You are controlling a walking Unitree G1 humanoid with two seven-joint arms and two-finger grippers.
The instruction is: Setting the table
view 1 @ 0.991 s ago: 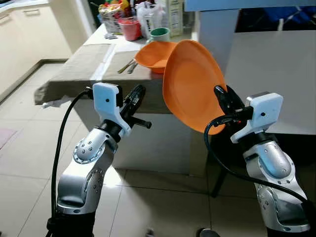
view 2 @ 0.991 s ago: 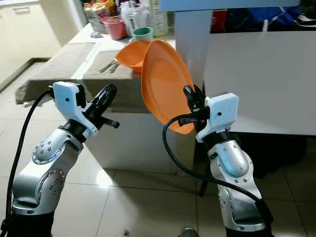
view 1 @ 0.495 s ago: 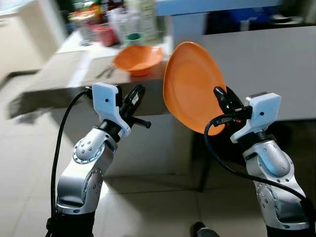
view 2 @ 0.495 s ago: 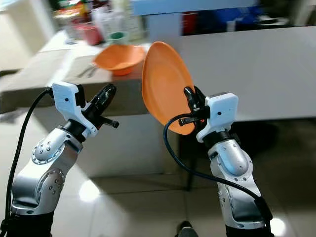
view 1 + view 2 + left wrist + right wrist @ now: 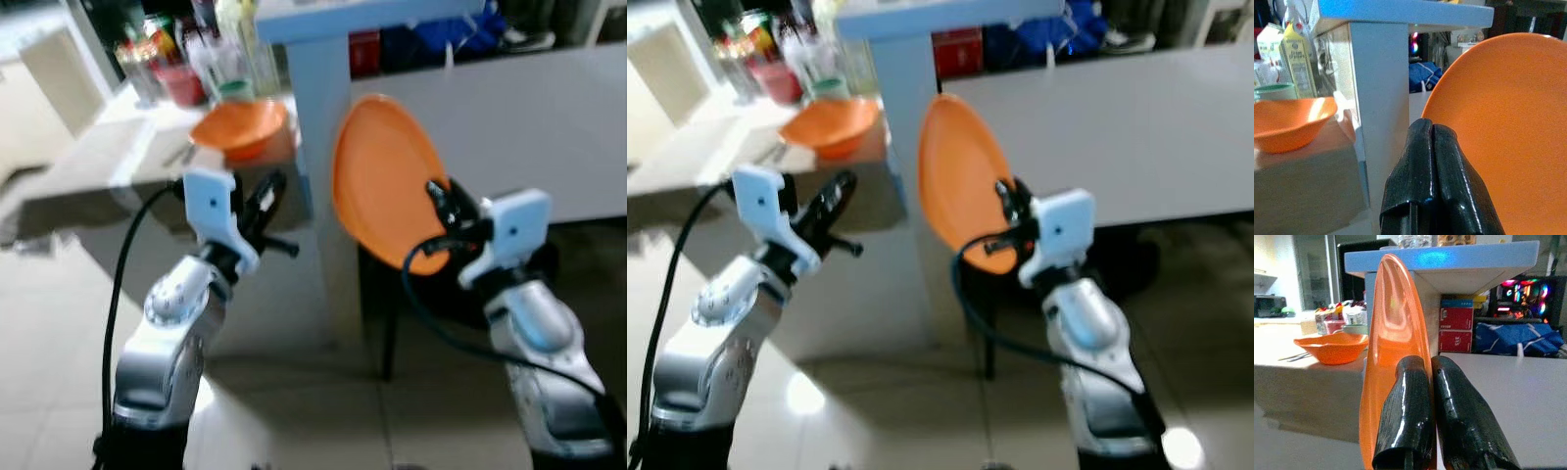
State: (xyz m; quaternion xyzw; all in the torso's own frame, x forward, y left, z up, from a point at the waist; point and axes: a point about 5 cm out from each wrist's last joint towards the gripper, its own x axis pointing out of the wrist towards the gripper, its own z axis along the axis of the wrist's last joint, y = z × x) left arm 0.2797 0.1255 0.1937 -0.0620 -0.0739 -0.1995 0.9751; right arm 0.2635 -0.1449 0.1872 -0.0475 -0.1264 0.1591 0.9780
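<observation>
My right gripper (image 5: 439,201) is shut on the lower rim of an orange plate (image 5: 384,178), held on edge and tilted in front of me; in the right wrist view the plate (image 5: 1391,347) stands edge-on between the black fingers (image 5: 1403,406). My left gripper (image 5: 269,191) is raised, shut and empty, its fingers (image 5: 1432,181) pressed together. An orange bowl (image 5: 240,125) sits on the cloth-covered table (image 5: 88,166) to the left, with cutlery (image 5: 1292,356) lying beside it.
A pale blue pillar (image 5: 318,108) stands straight ahead under a blue shelf (image 5: 1400,12). A long white tabletop (image 5: 1117,127) stretches to the right. Bottles, cartons and a red cup (image 5: 181,83) crowd the far end of the left table. The floor is tiled.
The whole view has shifted and blurred as I moved, bringing the pillar and white table further left in view. Both arms keep their pose, with the plate still held.
</observation>
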